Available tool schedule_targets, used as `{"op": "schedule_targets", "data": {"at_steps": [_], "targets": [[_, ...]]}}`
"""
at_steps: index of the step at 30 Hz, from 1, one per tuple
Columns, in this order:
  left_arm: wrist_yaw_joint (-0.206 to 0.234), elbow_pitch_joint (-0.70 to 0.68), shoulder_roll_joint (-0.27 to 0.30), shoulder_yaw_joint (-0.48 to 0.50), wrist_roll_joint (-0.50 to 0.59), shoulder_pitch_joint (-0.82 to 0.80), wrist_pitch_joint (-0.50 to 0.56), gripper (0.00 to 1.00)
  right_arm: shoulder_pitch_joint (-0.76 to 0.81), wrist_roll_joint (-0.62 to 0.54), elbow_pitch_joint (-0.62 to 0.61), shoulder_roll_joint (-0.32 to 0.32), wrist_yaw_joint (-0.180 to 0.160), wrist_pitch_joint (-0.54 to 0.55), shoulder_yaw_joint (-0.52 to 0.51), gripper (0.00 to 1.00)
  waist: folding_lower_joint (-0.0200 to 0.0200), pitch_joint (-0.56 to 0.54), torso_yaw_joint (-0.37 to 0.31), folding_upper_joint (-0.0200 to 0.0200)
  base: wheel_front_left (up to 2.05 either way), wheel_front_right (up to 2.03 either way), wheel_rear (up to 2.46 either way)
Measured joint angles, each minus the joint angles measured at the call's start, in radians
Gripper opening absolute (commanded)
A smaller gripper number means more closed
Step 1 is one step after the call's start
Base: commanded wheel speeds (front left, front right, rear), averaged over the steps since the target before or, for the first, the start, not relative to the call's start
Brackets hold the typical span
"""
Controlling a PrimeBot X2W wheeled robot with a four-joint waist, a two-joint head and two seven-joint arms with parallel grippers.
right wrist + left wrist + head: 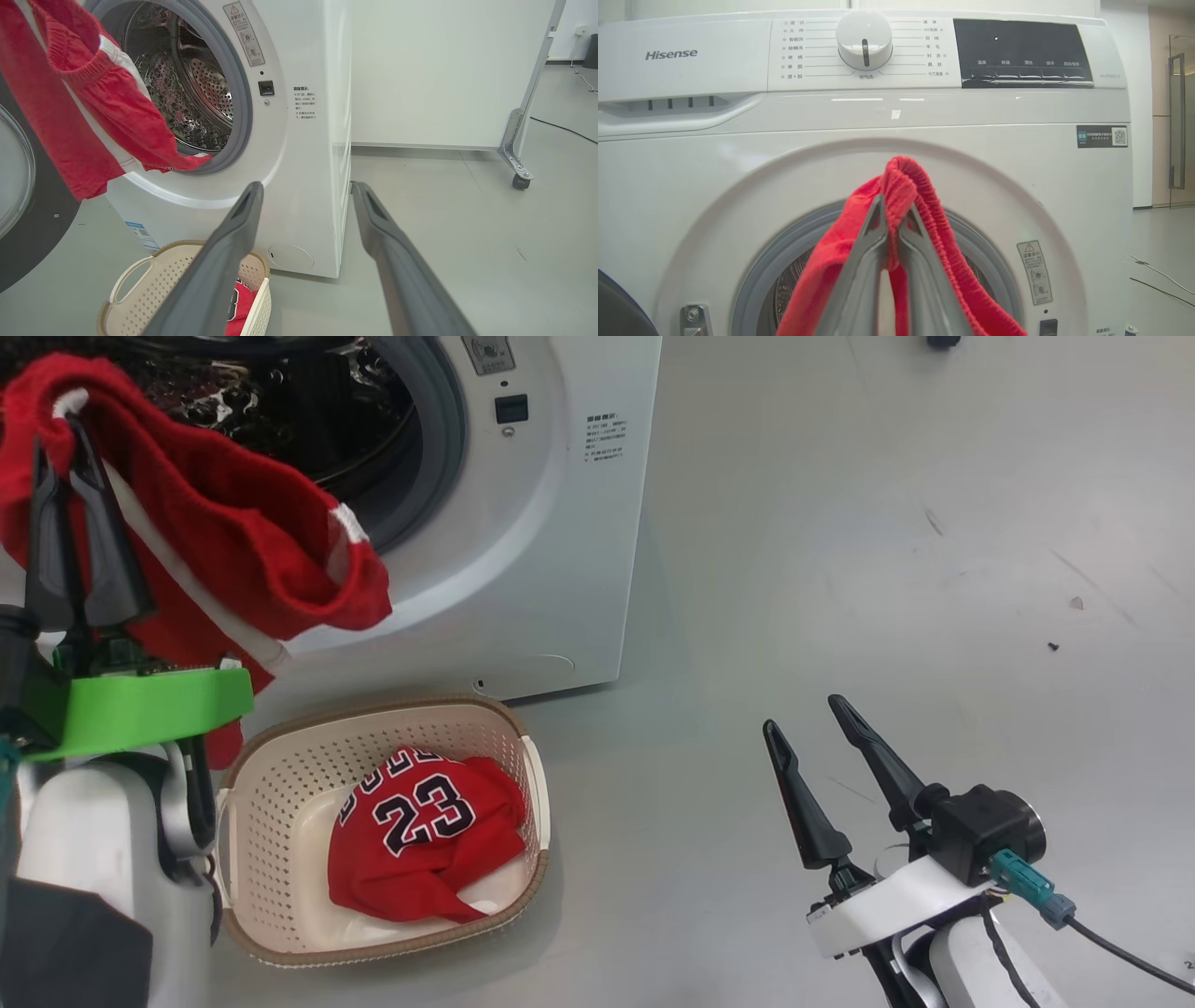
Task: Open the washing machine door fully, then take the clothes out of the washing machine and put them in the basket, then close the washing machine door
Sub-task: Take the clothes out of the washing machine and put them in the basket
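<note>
Clothes (233,541), perhaps shorts, in left gripper (894,211)

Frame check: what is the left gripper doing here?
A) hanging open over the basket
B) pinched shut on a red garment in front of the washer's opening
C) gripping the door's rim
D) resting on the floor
B: the left gripper is closed on the elastic edge of the red garment, held up before the washing machine opening.
</note>
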Motion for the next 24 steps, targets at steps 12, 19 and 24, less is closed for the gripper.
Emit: {"op": "schedule_targets", "data": {"at_steps": [12, 19, 24], "targets": [[0.0, -0.085, -0.01, -0.01, 0.02, 0.104, -0.001, 0.0, 0.041, -0.007, 0.0, 0.001, 0.0, 0.0, -0.011, 1.0, 0.0, -0.057, 0.009, 0.0, 0.0, 0.0, 0.0], [0.0, -0.104, -0.026, -0.022, 0.019, 0.201, 0.0, 0.0, 0.056, -0.011, -0.003, 0.001, 0.0, 0.0, -0.005, 1.0, 0.0, -0.079, 0.02, 0.0001, 0.0, 0.0, 0.0], [0.0, -0.086, -0.029, -0.04, 0.01, 0.272, 0.013, 0.0, 0.069, -0.011, -0.008, 0.002, 0.0, 0.0, -0.001, 1.0, 0.0, -0.078, 0.021, 0.0, 0.0, 0.0, 0.0]]}}
